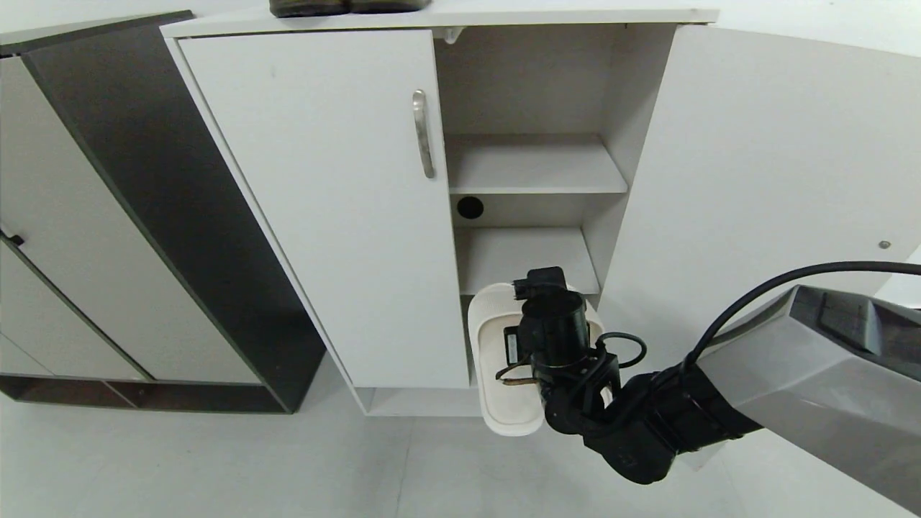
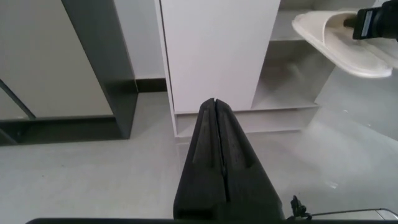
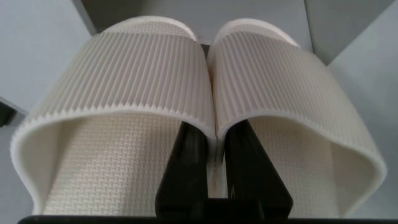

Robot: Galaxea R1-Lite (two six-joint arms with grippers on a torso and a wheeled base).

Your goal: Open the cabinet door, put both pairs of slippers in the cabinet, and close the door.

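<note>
Done: opening right door (image 1: 755,180), swung wide to right; gripping first pair.
In hand: carrying white slippers (image 1: 504,403) in right gripper (image 3: 214,171), fingers pinched nearly together on touching inner walls, toes toward cabinet (image 1: 619,108), just before lower shelf (image 1: 518,255), not yet inside.
Left gripper (image 2: 215,149): closed tight, empty, low over floor (image 2: 93,168), near side of cabinet.
Left to do: shelving this pair, fetching dark pair (image 1: 345,6) atop cabinet (likely second slippers), closing door.

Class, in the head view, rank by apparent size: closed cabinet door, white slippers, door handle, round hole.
1. closed cabinet door
2. white slippers, though nearer the camera
3. door handle
4. round hole
</note>
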